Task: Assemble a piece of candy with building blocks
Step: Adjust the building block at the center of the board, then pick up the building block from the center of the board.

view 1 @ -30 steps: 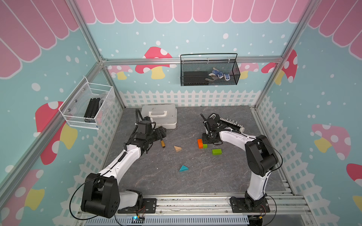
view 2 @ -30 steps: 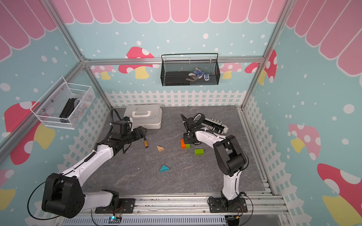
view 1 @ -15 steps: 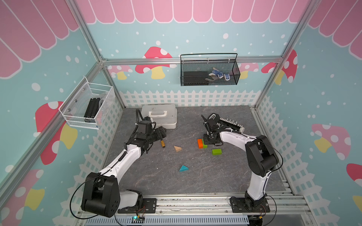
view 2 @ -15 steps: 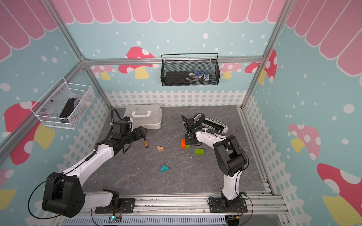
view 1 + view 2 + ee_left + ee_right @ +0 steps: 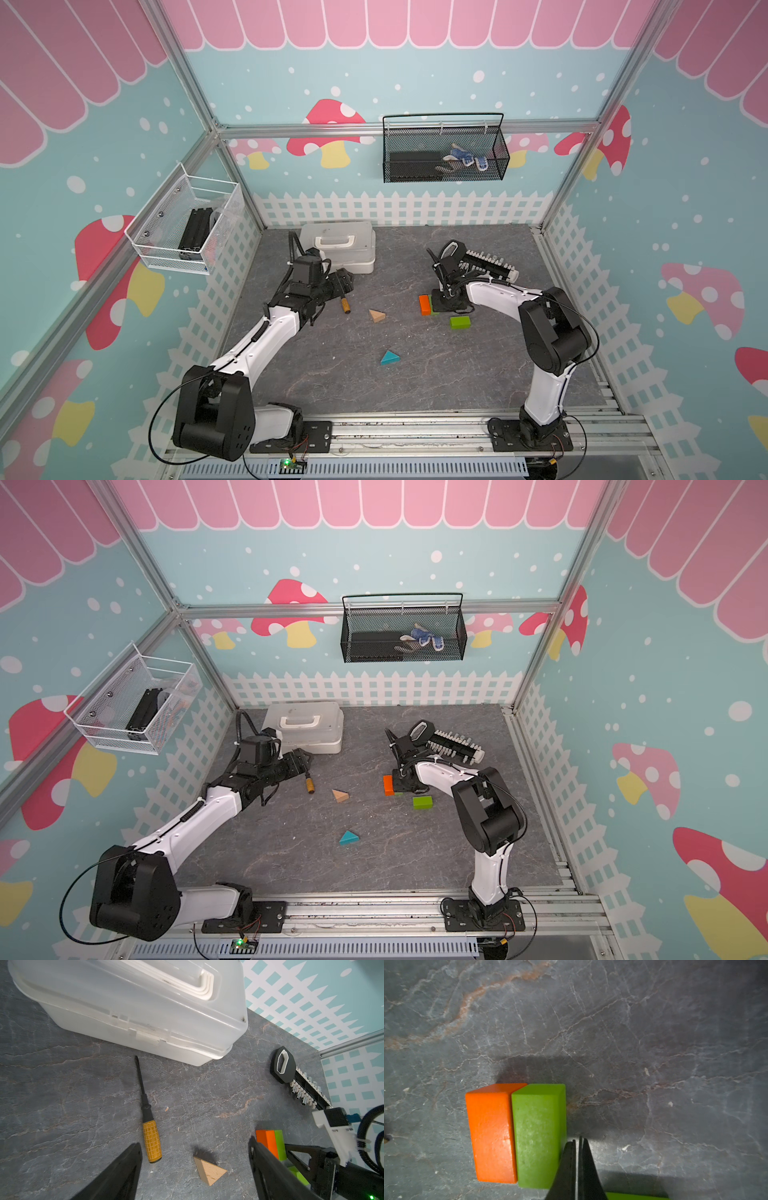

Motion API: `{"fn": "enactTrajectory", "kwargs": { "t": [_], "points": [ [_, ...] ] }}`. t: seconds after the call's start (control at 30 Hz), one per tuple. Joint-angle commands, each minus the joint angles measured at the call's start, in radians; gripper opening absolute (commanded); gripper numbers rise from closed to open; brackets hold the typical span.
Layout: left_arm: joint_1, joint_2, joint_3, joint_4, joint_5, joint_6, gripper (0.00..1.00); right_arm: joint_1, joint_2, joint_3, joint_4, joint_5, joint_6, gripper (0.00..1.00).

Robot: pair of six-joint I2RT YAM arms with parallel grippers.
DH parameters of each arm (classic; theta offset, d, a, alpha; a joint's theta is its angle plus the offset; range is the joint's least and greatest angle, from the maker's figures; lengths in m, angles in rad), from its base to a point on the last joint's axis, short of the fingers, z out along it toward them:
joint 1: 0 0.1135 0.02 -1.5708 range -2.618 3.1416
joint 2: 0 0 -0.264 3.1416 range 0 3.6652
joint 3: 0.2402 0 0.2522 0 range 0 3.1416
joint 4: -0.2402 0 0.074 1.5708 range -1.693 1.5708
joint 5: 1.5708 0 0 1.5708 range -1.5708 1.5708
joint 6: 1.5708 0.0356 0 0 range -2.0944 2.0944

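Note:
An orange cuboid (image 5: 492, 1132) and a lime-green cuboid (image 5: 538, 1136) lie side by side, long faces touching, on the grey floor. My right gripper (image 5: 577, 1142) is shut with nothing in it, and its tips rest against the green cuboid's outer long side. In both top views the right gripper (image 5: 444, 305) hides that green block beside the orange one (image 5: 424, 304). A second green cuboid (image 5: 460, 322) lies apart, nearer the front. The tan triangle (image 5: 209, 1169) lies below my open left gripper (image 5: 194, 1142). The teal triangle (image 5: 390, 358) lies alone further forward.
A yellow-handled screwdriver (image 5: 148, 1118) lies close to the left gripper. Behind it stands a white plastic case (image 5: 338, 249). A black rack of bits (image 5: 488, 264) lies at the back right. A white wire basket (image 5: 187, 224) and a black one (image 5: 444, 153) hang on the walls.

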Motion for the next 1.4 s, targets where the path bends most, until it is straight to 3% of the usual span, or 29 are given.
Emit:
{"fn": "enactTrajectory", "kwargs": {
  "t": [0.0,0.23,0.43,0.67,0.83,1.1,1.37],
  "points": [
    [0.005,0.013,0.015,0.004,0.009,-0.003,0.84,-0.002,0.007,-0.009,0.016,-0.026,0.019,0.00],
    [0.005,0.010,0.007,0.003,0.006,-0.001,0.84,-0.001,0.010,-0.007,0.014,-0.022,0.020,0.00],
    [0.005,0.008,0.004,0.003,0.004,-0.001,0.84,0.000,-0.053,-0.011,-0.054,0.086,0.026,0.03],
    [0.005,0.020,0.002,0.018,0.011,-0.013,0.84,0.000,-0.251,-0.074,-0.079,0.104,0.031,0.50],
    [0.005,0.019,-0.006,0.029,0.009,-0.014,0.84,0.000,-0.337,-0.153,-0.142,0.123,0.042,0.74],
    [0.005,0.024,-0.011,0.039,0.018,-0.023,0.84,0.000,-0.331,-0.282,-0.133,0.084,0.062,0.81],
    [0.005,0.031,-0.017,0.045,0.021,-0.027,0.84,0.000,-0.281,-0.255,-0.114,0.100,0.027,0.82]
  ]
}}
